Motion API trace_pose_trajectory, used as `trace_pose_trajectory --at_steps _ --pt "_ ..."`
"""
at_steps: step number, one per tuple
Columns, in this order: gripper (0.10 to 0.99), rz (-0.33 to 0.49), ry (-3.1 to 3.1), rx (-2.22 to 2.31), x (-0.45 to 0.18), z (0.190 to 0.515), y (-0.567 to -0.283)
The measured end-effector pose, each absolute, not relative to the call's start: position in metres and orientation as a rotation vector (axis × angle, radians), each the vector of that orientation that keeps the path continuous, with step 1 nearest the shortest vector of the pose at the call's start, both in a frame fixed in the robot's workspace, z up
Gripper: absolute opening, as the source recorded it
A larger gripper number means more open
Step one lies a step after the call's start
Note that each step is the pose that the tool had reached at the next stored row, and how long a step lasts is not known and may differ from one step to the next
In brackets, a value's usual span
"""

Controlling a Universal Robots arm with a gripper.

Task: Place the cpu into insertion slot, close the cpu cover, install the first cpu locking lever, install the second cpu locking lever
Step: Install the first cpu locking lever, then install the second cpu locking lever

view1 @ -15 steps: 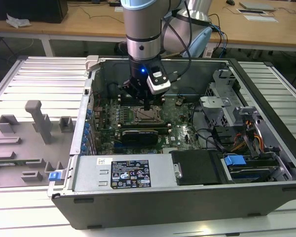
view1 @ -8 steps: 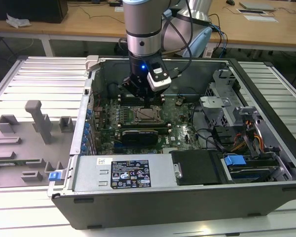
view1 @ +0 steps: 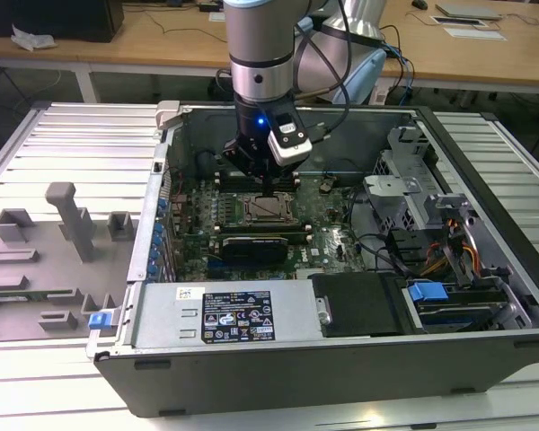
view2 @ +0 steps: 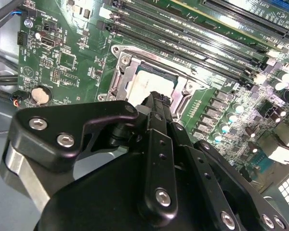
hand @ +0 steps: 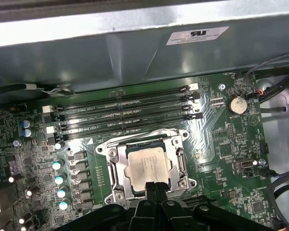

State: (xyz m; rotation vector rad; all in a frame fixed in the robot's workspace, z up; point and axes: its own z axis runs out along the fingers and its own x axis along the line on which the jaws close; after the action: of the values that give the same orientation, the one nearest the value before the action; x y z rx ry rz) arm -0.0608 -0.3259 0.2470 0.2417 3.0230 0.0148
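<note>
the gripper (view1: 266, 184) hangs inside the open computer case (view1: 485, 350), just above the cpu (view1: 270, 208) seated under the cpu cover (view1: 251, 215).

Dull silver metal cpu (hand: 146, 167), shiny metal cpu cover (hand: 176, 150), matt black gripper (hand: 155, 186)

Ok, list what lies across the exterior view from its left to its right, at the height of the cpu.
Grey fixture tray → case wall with blue clips → cpu lying in the insertion slot, gripper just above it → silver drive cage → ribbed table.
</note>
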Motion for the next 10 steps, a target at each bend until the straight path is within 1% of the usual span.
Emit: trace_pose_trajectory --at_steps 10 --pt "0.106 0.015 3.023 0.242 -0.0608 0.2529 -0.3259"
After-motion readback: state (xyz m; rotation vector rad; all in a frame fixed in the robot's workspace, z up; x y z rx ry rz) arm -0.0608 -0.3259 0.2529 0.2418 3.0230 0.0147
